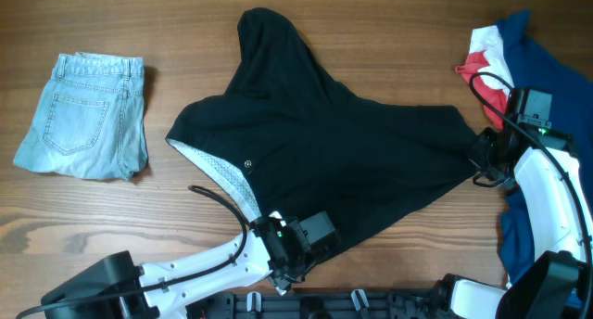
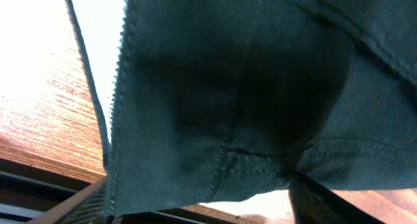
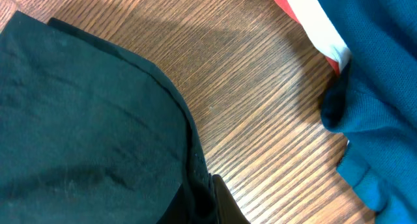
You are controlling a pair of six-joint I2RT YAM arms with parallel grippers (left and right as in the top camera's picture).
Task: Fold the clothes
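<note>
Black soft fabric fills the middle of the wooden table [image 1: 176, 31]: the clothes [image 1: 334, 161] lie spread out, one lobe reaching toward the far edge, with a strip of white dotted mesh lining [image 1: 222, 178] turned up along the left side. A tiny white logo [image 1: 247, 164] sits just beside that lining, too small to read. The left gripper [image 1: 313, 236] is down at the near hem, and its wrist view is all dark cloth and stitched seams hanging right at the lens, so I cannot tell how its jaws stand. The right gripper [image 1: 484, 158] is at the garment's right corner; its wrist view shows the black edge on bare wood, and its jaws are shut. Light-blue denim shorts [image 1: 83, 115] lie well apart on the left, and a navy, red and white pile [image 1: 542, 69] lies on the right.
</note>
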